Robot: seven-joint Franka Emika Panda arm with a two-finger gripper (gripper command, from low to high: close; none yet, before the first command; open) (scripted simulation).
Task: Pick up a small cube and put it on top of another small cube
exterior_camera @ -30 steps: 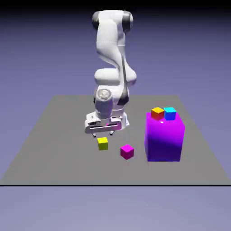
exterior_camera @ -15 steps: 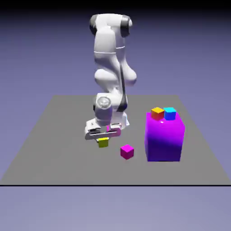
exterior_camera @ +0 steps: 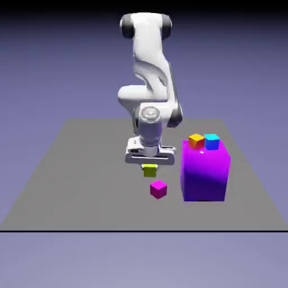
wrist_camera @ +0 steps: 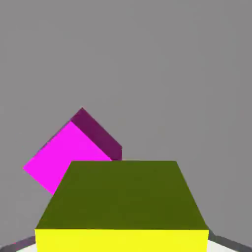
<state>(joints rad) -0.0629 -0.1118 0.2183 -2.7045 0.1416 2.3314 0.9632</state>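
Evidently the claw [exterior_camera: 149,167], at the centre of the exterior view, grips the yellow cube [exterior_camera: 149,171], so the carrying step seems in hand. Just below in the frame, the smooth, flat-faced magenta cube [exterior_camera: 158,189] sits on the matte grey tabletop [exterior_camera: 84,197], probably the target; the next move calls for centring over it, perhaps turning to match its skewed edges, then lowering.

No readable text, labels or numbers — none in either view.

Yellow cube [exterior_camera: 150,170], magenta cube [exterior_camera: 158,189], purple blk [exterior_camera: 204,173]
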